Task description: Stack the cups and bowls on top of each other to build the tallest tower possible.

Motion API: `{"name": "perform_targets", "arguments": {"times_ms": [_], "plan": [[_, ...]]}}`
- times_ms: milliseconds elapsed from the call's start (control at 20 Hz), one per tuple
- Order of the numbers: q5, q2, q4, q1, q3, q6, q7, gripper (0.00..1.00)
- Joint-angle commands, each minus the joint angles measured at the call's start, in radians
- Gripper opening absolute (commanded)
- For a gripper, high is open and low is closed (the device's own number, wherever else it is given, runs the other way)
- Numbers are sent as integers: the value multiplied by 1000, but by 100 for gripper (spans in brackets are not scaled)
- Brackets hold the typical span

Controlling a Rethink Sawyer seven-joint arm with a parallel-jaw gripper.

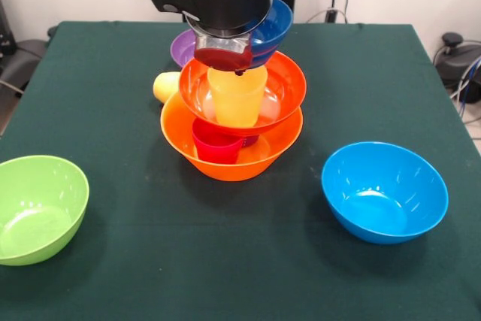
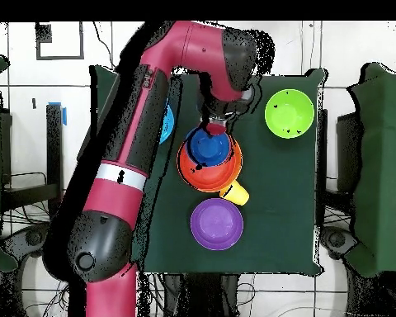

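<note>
Tower (image 1: 233, 152): orange-yellow base, red-orange bowl (image 1: 282, 84) tilted atop cups; fingers (image 1: 222, 56) state unclear.

- No readable text, labels, brands, numbers or signs in either view.
- Bowls and cups: plain glossy plastic, no print visible.
- Arm: red and black shells, no legible marking; the pale band on it in the overhead view carries nothing readable.
- Tablecloth: plain dark green.
</note>
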Motion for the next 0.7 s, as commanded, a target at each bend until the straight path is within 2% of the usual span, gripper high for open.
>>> {"name": "perform_targets", "arguments": {"times_ms": [50,700], "plan": [[54,18,-77,-20,39,-12,176,0],[77,30,-62,-17,33,37,167,0]]}}
